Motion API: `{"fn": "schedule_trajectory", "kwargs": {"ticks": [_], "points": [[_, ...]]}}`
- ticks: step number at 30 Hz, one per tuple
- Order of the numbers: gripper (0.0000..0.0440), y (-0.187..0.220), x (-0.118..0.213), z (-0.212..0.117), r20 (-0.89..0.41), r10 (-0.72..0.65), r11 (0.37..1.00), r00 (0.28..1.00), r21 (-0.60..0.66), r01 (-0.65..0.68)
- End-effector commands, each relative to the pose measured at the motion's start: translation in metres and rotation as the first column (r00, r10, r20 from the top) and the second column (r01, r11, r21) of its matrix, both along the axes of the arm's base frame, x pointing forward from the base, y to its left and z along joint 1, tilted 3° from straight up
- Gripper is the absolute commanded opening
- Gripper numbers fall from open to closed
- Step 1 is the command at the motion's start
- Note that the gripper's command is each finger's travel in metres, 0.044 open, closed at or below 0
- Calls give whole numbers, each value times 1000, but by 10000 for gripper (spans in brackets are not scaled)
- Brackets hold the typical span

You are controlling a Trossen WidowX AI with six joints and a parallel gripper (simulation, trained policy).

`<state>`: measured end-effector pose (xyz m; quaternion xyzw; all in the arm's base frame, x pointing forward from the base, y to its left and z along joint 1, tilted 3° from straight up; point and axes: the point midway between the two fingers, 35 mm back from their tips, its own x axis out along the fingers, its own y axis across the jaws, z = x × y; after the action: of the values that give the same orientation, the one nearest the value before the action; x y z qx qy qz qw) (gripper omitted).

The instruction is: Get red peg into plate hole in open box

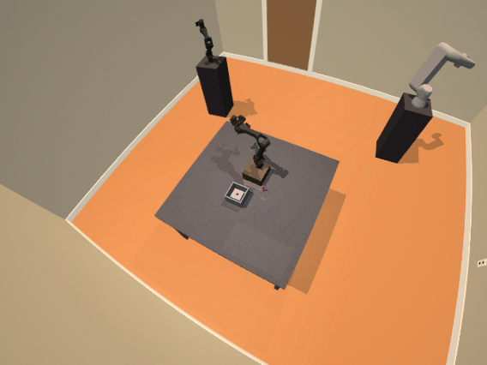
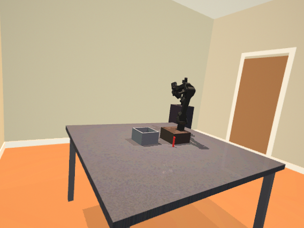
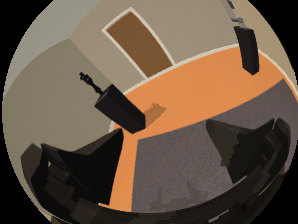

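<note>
Peg (image 1: pixel 263 188) (image 2: pixel 174 142): upright on the tabletop (image 1: pixel 274 223) (image 2: pixel 171 171) (image 3: pixel 175 165), beside the box (image 1: pixel 230 200) (image 2: pixel 150 137)
Fingers (image 1: pixel 237 121) (image 2: pixel 174 89): wide apart, nothing between, high away from the box

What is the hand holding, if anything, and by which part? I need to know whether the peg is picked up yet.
Nothing: the hand is open, and the peg stands on the table.

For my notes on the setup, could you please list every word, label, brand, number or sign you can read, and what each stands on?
There are none: no lettering, number or sign can be read in any view.
The box, the red peg and the arm's brown base block show no readable marking.
</note>
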<state>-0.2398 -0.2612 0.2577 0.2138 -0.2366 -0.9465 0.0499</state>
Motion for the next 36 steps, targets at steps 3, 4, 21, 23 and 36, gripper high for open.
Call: {"fn": "schedule_trajectory", "kwargs": {"ticks": [3, 4, 21, 23, 36], "points": [[440, -32, 50, -2, 32, 194, 979, 980, 58, -196], [440, -37, 59, -2, 38, 226, 971, 973, 67, -228], [440, -68, 228, -14, 155, 697, 674, 700, 190, -713], [440, -65, 248, -15, 172, 739, 622, 652, 201, -757], [440, -17, 373, -28, 291, 913, 219, 286, 243, -945]]}}
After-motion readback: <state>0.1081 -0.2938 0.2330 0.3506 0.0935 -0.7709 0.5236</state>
